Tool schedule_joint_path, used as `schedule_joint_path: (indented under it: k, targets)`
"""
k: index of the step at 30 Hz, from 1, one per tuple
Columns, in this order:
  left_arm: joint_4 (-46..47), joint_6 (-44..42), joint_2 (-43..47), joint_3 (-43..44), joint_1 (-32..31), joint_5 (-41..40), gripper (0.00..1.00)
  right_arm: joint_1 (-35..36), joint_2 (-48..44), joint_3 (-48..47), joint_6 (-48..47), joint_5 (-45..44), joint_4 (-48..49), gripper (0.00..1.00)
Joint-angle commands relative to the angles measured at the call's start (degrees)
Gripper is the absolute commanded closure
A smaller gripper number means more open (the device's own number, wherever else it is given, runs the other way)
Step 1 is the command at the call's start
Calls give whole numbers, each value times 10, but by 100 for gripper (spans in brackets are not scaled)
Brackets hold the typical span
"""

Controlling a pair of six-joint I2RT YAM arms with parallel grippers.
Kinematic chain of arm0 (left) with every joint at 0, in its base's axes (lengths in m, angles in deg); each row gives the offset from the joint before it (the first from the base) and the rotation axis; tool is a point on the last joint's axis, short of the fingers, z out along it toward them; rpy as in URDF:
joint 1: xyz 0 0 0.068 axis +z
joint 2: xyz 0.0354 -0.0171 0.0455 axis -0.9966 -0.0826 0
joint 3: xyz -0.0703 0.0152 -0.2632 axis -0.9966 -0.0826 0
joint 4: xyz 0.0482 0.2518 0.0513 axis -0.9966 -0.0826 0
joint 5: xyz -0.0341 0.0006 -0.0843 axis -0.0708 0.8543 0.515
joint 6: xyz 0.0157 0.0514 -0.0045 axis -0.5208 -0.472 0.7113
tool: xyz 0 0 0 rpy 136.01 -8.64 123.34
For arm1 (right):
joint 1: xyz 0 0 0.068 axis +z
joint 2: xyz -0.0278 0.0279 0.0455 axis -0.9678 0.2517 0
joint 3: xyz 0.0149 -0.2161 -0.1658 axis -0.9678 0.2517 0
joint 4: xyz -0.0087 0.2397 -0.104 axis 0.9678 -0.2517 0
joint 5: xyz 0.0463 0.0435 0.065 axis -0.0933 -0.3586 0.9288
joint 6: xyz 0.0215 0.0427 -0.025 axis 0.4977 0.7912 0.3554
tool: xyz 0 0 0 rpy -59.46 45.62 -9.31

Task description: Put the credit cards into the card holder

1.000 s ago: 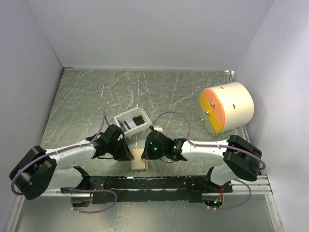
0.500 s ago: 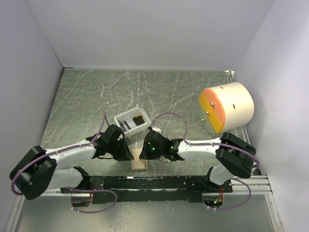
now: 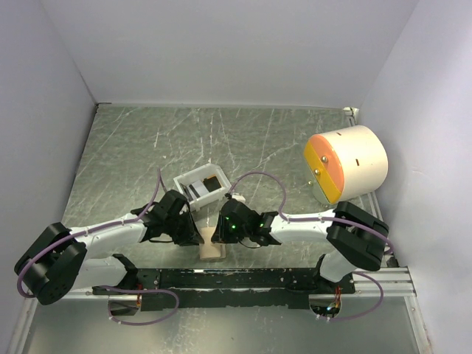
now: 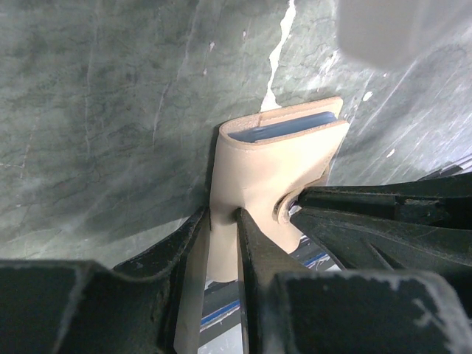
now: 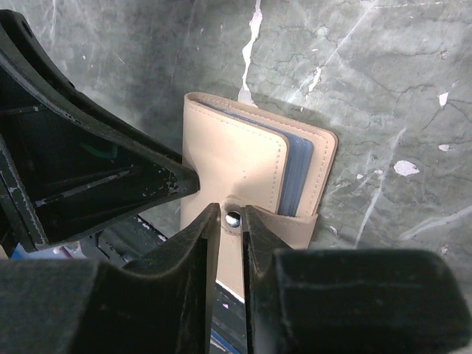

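The tan card holder (image 3: 212, 249) lies folded at the table's near edge between both grippers. My left gripper (image 4: 223, 215) is shut on its folded edge. My right gripper (image 5: 232, 214) is shut on the little snap tab, the metal snap showing between the fingertips. Blue-grey credit cards (image 5: 297, 173) sit inside the holder (image 5: 236, 162); only their edges show. They also show in the left wrist view (image 4: 291, 127), tucked in the holder (image 4: 273, 162). In the top view the left gripper (image 3: 193, 232) and right gripper (image 3: 221, 232) meet over the holder.
A white plastic tray (image 3: 193, 178) with dark items stands just behind the grippers. A large white cylinder with an orange face (image 3: 346, 164) lies at the right wall. The black mounting rail (image 3: 236, 279) runs along the near edge.
The right arm's elbow has shifted a little left and its gripper has edged closer over the holder. The left arm and the holder have stayed put.
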Motion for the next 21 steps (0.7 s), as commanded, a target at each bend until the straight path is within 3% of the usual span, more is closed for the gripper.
schedule_joint_path:
  k: [1,5,9,21]
  targets:
    - [-13,-6,1,26,-10,11,69,2,-17,-17,-13,-29,-34,82]
    - [-67,-24,14,67,-10,-10,67,3,-64,-16,-15,-57,-81,80]
    - [-98,-35,32,93,-10,-28,65,2,-69,0,-7,-45,-69,80]
    - [-42,-61,-27,93,-9,-12,83,12,-64,21,16,-48,-48,80]
